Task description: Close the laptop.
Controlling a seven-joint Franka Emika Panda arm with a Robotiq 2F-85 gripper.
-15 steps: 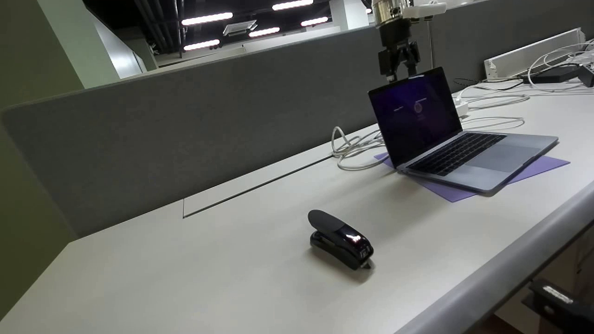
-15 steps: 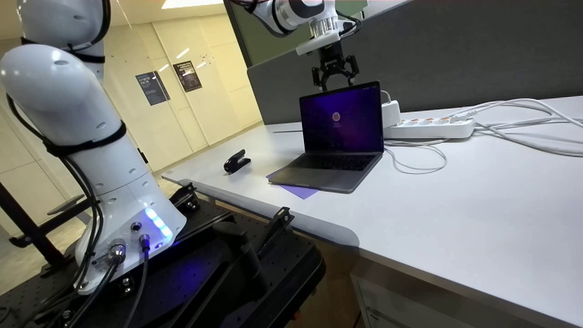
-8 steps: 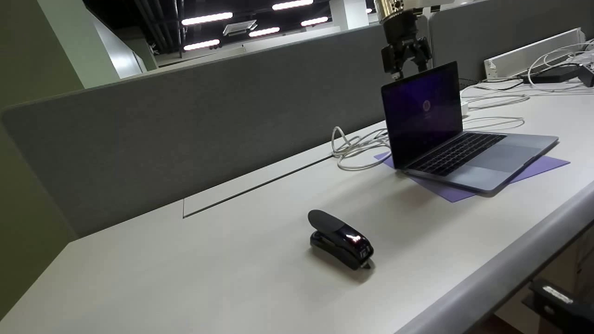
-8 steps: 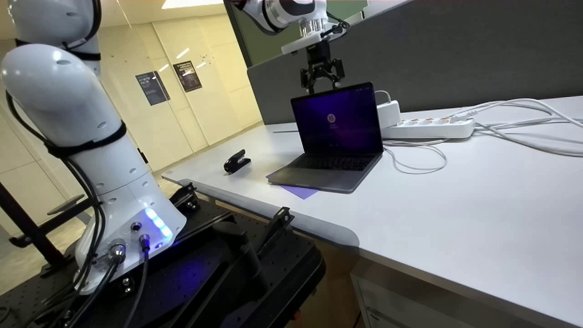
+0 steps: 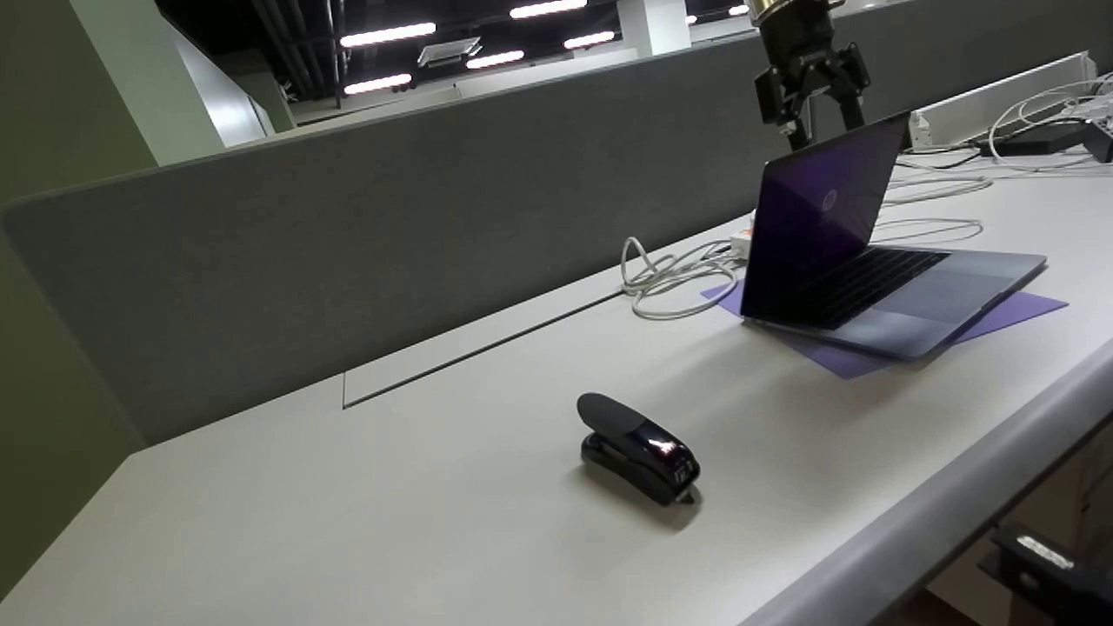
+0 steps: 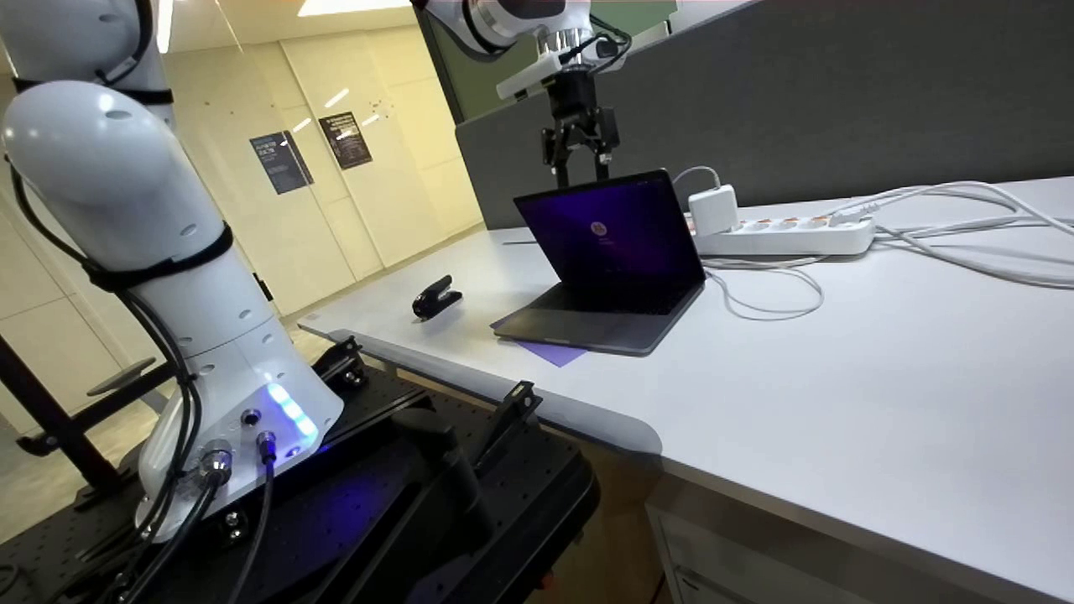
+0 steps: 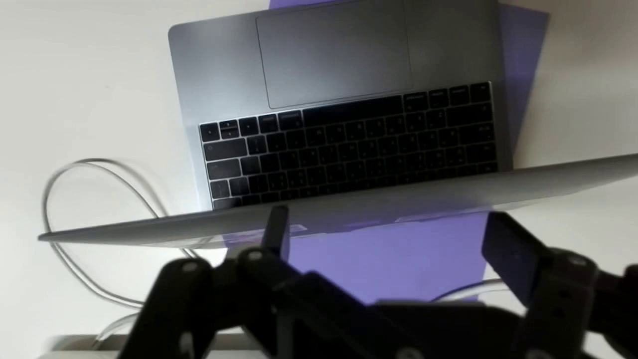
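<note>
Ceiling lights (image 5: 388, 35) glare white (the stapler (image 5: 639, 448) glints), and soft shadows cross the desk (image 5: 391, 504).

The laptop (image 5: 869, 271) rests unfolded on a purple sheet (image 5: 1013, 309); the pincer (image 5: 827, 132) hangs spread behind the screen (image 5: 820, 213).

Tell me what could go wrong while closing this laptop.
The laptop rests on a purple sheet, so pushing the lid might slide the whole thing instead of folding it. The open jaws stand behind the lid, holding nothing, and could slip over its top edge. White cables lie near the laptop's back, where the jaws may snag them if they dip low.
</note>
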